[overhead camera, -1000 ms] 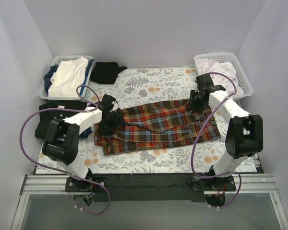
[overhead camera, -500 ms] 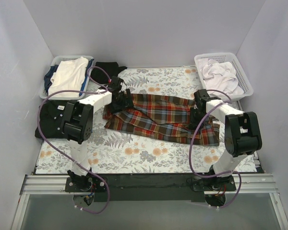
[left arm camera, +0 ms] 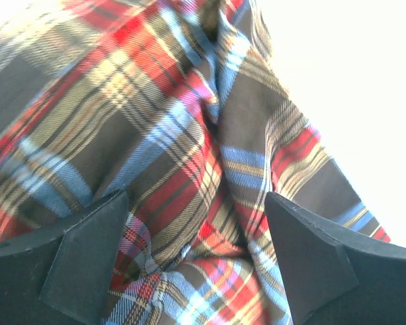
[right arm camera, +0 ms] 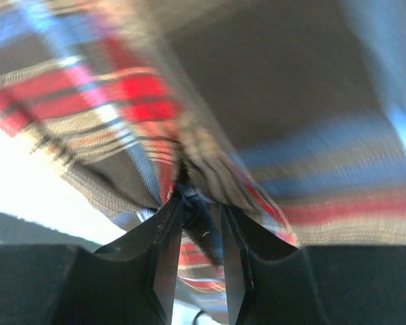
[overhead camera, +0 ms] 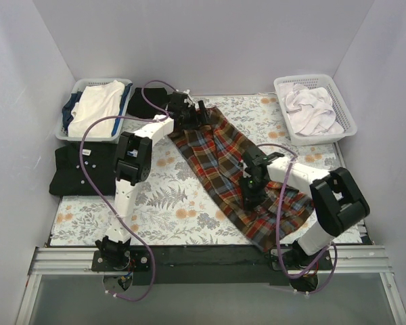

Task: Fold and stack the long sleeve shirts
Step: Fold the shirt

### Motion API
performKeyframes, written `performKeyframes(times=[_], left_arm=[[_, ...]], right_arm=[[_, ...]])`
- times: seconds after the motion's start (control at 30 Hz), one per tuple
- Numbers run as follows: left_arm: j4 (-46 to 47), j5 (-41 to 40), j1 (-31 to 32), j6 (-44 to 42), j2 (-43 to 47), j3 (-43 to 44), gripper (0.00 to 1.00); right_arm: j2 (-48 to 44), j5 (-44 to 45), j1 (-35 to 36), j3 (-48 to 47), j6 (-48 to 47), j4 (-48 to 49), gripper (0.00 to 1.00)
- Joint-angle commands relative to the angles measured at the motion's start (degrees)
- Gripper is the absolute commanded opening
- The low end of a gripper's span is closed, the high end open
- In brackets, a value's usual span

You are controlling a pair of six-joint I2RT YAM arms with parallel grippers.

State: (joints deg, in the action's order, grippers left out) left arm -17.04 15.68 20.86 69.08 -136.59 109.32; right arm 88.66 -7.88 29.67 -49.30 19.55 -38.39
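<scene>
Top external: plaid shirt now runs diagonally across the table, from far-left to near-right. Half a second ago it lay roughly crosswise. Left gripper has gone out to the back edge with the shirt's far end. Right gripper has come in toward the near centre, on the cloth.

Left wrist: left gripper is spread wide, with plaid bunched between the fingers, not clamped as far as I can see. Right wrist: right gripper is pressed together, pinching a ridge of plaid.

Black shirt sits at the left edge of the table, looks already folded, likely the stack base.

Read: the shirt is being turned and pulled long, and it's rumpled at the near end. No fold made yet, so folding and stacking are both still to do.
</scene>
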Motion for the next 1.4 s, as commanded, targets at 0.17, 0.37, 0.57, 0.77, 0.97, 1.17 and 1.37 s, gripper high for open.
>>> performKeyframes(times=[0.17,0.37,0.57,0.77,0.97,1.17,1.37], left_arm=[[9.81,7.88,1.82,8.08,-6.94,7.94,0.8],[11.95,5.23,0.67,5.11,5.1,2.57,0.84],[6.15,8.49,1.81,1.67,12.48,-3.82,0.84],[6.23,7.61,6.9,0.97,16.1,-12.1,0.84],[6.31,6.64,11.56,2.03,13.64,-13.25,0.83],[5.52,6.38,14.47,1.76,11.62,-14.74,0.83],[0.08,2.44,15.96,2.37,5.13,-10.55,0.83]], right_arm=[[13.02,-8.65,13.31,-24.51,-2.85,-3.18,0.35],[7.94,2.85,13.04,-34.72,-3.2,-4.94,0.37],[0.82,12.79,6.9,-28.5,-0.31,-5.12,0.38],[-3.32,12.9,-3.2,-19.28,-1.09,-1.35,0.38],[-2.97,6.32,-8.49,-15.31,-4.43,0.86,0.36],[-3.32,0.94,-8.49,-8.02,-5.4,2.88,0.35],[-3.76,1.11,-8.58,-0.19,-2.77,2.53,0.34]])
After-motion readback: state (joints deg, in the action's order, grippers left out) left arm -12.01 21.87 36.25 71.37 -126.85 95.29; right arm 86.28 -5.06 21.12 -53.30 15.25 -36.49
